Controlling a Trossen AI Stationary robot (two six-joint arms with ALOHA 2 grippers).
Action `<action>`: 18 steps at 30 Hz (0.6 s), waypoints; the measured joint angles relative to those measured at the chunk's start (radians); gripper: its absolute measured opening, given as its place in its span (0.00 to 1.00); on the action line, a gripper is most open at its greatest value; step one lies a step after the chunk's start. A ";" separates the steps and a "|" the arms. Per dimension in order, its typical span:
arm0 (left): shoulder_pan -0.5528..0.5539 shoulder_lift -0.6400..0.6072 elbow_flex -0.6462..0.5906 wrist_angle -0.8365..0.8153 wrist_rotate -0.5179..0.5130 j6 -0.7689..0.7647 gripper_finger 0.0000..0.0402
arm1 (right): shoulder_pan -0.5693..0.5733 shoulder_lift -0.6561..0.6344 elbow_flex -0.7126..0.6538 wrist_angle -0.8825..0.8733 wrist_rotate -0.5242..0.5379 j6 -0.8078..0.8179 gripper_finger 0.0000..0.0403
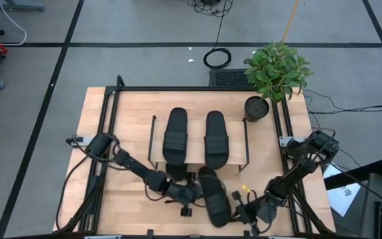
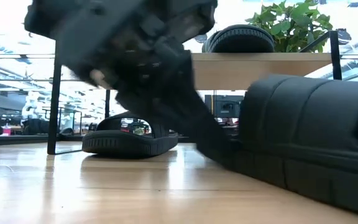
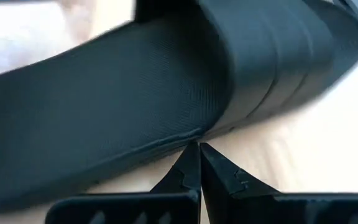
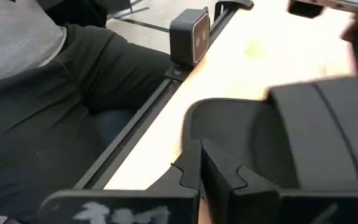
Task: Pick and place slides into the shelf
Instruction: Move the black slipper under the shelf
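Observation:
Two black slides [image 1: 176,136] [image 1: 216,139] lie side by side, soles down, on the shelf's [image 1: 197,106] wood top. Another slide [image 2: 129,140] rests on the table under the shelf. A third slide [image 1: 214,196] lies sole down on the table in front of the shelf, between my grippers. My left gripper [image 3: 199,148] is shut at that slide's left side. My right gripper [image 4: 199,149] is shut at its right side, near the end toward the table's near edge. My left gripper touches the slide's sole edge [image 3: 188,134] with its shut fingertips, just beside the ribbed strap. The fingers come slanting down from the table's left. The slide lies flat on the table. My right gripper has its shut fingertips against the rim of the slide's rounded end [image 4: 194,124], coming slanting down from the table's right. The slide's sole stays on the table.
A potted plant [image 1: 274,73] stands at the table's far right corner. A person in a grey top and dark trousers [image 4: 48,93] sits close to the near edge. A small camera block [image 4: 189,37] stands on that edge. Bare tabletop [image 1: 125,206] lies near left.

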 joint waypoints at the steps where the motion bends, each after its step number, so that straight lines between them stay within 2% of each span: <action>1: 0.011 0.000 0.000 0.009 0.000 0.007 0.00 | 0.005 0.000 0.000 0.000 0.003 0.001 0.00; 10: 0.086 -0.002 0.000 0.032 0.014 0.012 0.00 | 0.005 0.000 0.000 -0.008 0.004 -0.002 0.00; 18: 0.040 -0.002 0.000 0.028 0.009 0.069 0.00 | 0.005 0.000 0.000 -0.012 0.029 -0.010 0.00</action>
